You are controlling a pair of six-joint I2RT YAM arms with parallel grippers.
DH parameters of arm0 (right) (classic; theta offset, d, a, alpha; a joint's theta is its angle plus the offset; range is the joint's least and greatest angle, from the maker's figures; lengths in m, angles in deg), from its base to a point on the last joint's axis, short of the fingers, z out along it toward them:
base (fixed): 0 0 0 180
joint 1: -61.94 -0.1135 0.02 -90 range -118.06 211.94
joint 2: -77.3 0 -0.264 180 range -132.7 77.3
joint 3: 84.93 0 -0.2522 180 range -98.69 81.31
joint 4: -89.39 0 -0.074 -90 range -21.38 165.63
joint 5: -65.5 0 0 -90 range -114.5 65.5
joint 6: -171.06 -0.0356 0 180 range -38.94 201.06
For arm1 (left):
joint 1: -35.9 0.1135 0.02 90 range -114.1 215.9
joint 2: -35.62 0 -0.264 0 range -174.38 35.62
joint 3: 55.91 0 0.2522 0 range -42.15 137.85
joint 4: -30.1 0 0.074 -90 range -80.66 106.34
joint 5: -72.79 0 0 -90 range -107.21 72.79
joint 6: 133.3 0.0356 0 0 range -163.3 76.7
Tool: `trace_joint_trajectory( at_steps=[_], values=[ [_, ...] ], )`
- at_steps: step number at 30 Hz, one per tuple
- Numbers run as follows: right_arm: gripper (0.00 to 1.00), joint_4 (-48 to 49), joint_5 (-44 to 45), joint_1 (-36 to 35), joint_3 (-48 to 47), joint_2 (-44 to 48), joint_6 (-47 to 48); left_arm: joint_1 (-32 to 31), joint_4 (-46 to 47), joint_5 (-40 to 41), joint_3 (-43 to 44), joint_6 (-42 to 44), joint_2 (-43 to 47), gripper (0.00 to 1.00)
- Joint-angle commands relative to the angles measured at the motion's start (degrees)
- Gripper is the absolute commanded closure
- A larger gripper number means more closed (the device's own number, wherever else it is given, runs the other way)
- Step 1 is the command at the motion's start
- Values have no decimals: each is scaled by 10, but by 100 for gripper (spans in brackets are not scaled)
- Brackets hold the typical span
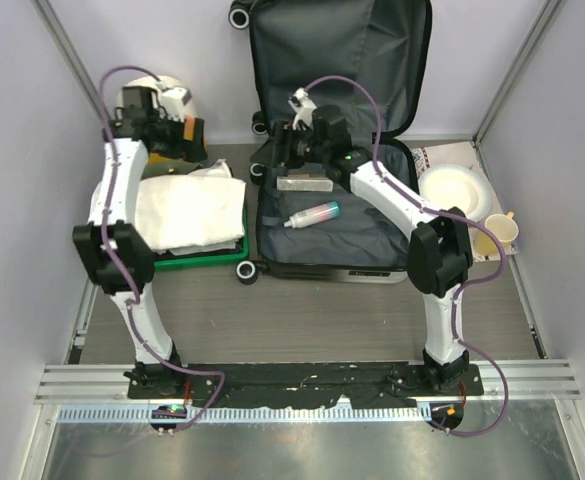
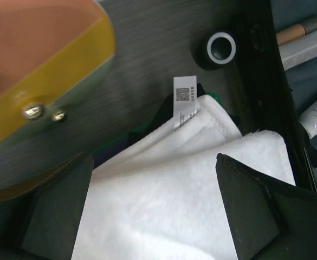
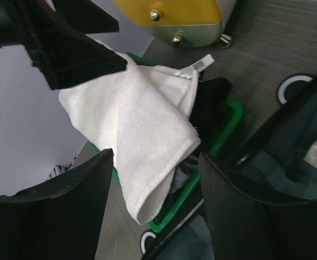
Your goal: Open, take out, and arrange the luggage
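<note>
Luggage [image 1: 372,245], hard-shell, lying open just below the right gripper [image 3: 154,158], whose jaws gape empty, as on the left gripper [image 2: 153,162]: judged rigid, slippery, light, best pinched at the nearest shell rim.

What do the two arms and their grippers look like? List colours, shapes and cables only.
Both the left arm and the right arm have white rounded links joined by bulky black joint housings. A purple cable loops loosely along each. The left gripper and the right gripper have broad, matte black, wedge-shaped fingers. No markings are legible.
</note>
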Motion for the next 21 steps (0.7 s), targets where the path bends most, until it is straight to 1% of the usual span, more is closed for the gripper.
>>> trace_joint_trajectory(
  at_steps=[1,3,5,7,9,10,11,12,13,15,16,19,21],
  values=[
    [31,9,-14,27,44,47,22,-30,14,-15,27,-19,-81,0],
    [31,9,-12,38,69,68,35,-37,29,-3,4,-5,-98,0],
    [31,9,-7,43,87,81,50,-36,25,-3,-30,6,-114,1],
    [31,8,-4,48,112,99,66,-37,12,-11,-69,44,-119,0],
    [31,8,-3,52,129,113,73,-34,1,-10,-108,72,-101,0],
    [31,6,-2,54,135,117,79,-33,2,-7,-151,88,-91,0],
    [31,6,-2,57,138,120,80,-30,2,-4,-175,94,-80,0],
    [32,4,-1,59,144,122,81,-30,4,1,-200,101,-50,2],
    [32,3,-1,63,146,125,82,-30,7,16,-253,111,-35,3],
    [31,2,0,68,149,127,84,-24,22,25,-307,111,15,3],
    [31,2,0,72,149,127,87,-23,27,38,-353,100,31,3],
    [31,-3,0,76,149,127,91,-1,26,37,-417,74,70,5],
    [31,-9,-2,81,147,127,96,5,14,34,-443,71,91,6]
  ],
)
